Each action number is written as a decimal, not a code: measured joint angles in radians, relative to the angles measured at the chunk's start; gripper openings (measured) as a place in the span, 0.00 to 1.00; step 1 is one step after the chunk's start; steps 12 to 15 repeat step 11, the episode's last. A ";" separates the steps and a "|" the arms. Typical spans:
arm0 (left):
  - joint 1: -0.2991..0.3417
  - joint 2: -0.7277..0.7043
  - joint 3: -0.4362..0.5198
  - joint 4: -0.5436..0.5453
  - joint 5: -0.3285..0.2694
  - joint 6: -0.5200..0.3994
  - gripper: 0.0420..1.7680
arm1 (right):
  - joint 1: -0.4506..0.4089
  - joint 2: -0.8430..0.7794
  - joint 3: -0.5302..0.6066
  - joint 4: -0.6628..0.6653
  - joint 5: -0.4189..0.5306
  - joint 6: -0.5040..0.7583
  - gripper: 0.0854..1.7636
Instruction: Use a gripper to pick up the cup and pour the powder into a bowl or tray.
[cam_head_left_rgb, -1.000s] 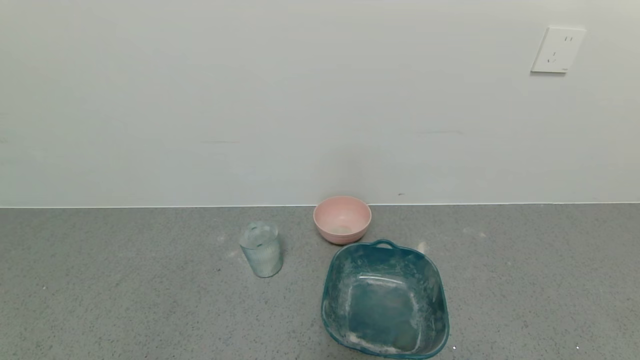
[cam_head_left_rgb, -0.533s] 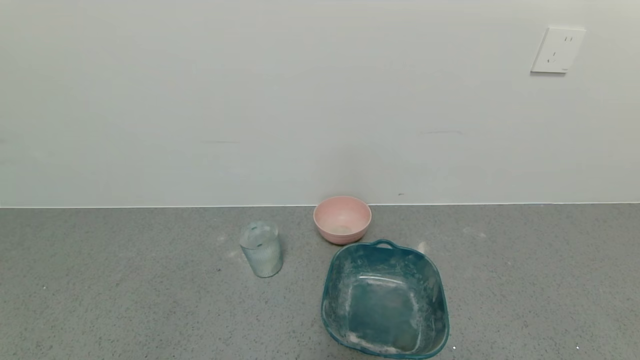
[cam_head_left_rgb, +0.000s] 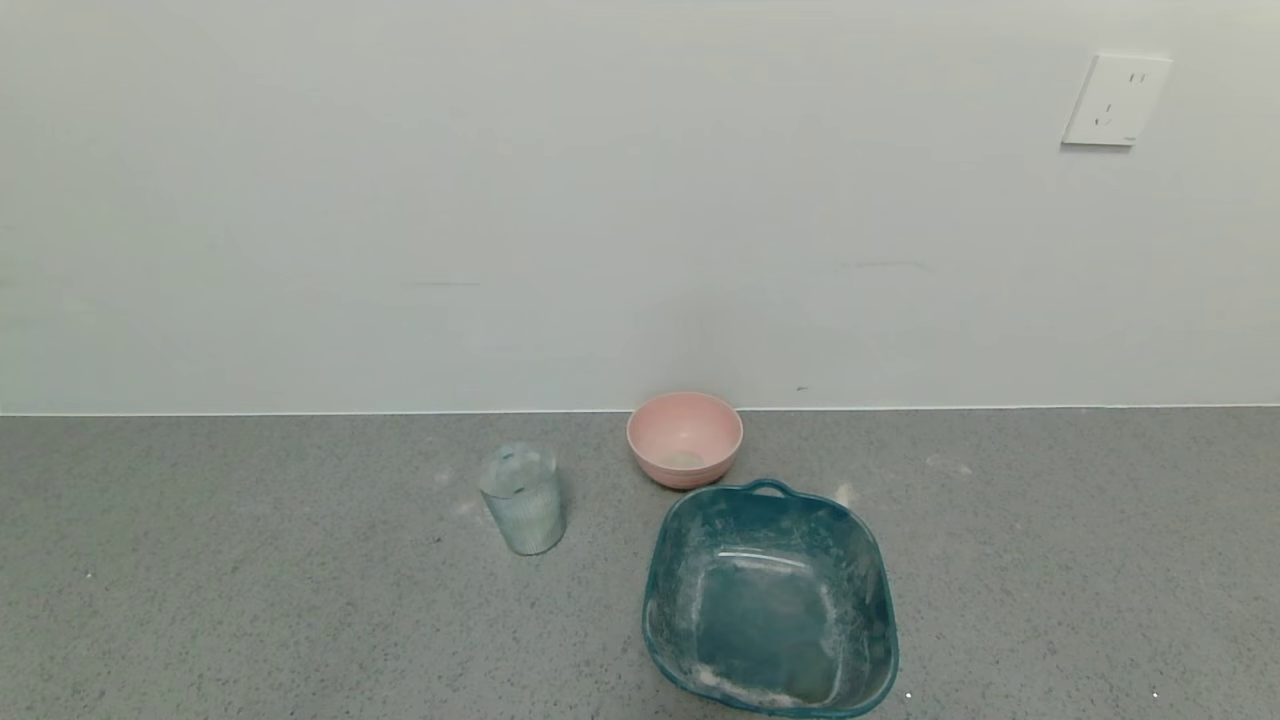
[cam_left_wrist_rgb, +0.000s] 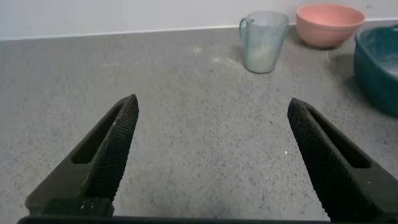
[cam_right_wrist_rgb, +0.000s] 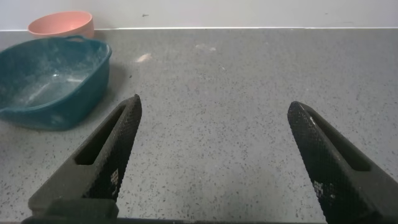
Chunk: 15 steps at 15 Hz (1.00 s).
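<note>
The pale-blue ribbed cup (cam_head_left_rgb: 522, 498) stands upright on the grey counter, left of the pink bowl (cam_head_left_rgb: 685, 438) near the wall. A little whitish powder (cam_head_left_rgb: 683, 459) lies in the bowl's bottom. Neither gripper shows in the head view. In the left wrist view my left gripper (cam_left_wrist_rgb: 212, 106) is open and empty over bare counter, with the cup (cam_left_wrist_rgb: 263, 40) and the pink bowl (cam_left_wrist_rgb: 329, 23) far ahead of it. In the right wrist view my right gripper (cam_right_wrist_rgb: 214, 106) is open and empty, with the pink bowl (cam_right_wrist_rgb: 61, 23) far off.
A teal squarish tub (cam_head_left_rgb: 770, 600) with a handle, dusted with white powder, stands in front of the pink bowl and also shows in the right wrist view (cam_right_wrist_rgb: 50, 78) and the left wrist view (cam_left_wrist_rgb: 379, 62). A wall with a socket (cam_head_left_rgb: 1115, 99) backs the counter.
</note>
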 joint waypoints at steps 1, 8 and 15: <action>0.000 0.000 0.000 0.001 0.000 -0.010 0.97 | 0.000 0.000 0.000 0.000 0.000 0.000 0.97; 0.000 0.000 0.002 0.001 0.001 -0.016 0.97 | 0.000 0.000 0.000 0.000 0.000 0.000 0.97; 0.000 0.000 0.002 0.001 0.001 -0.017 0.97 | 0.000 0.000 0.000 0.000 0.000 0.000 0.97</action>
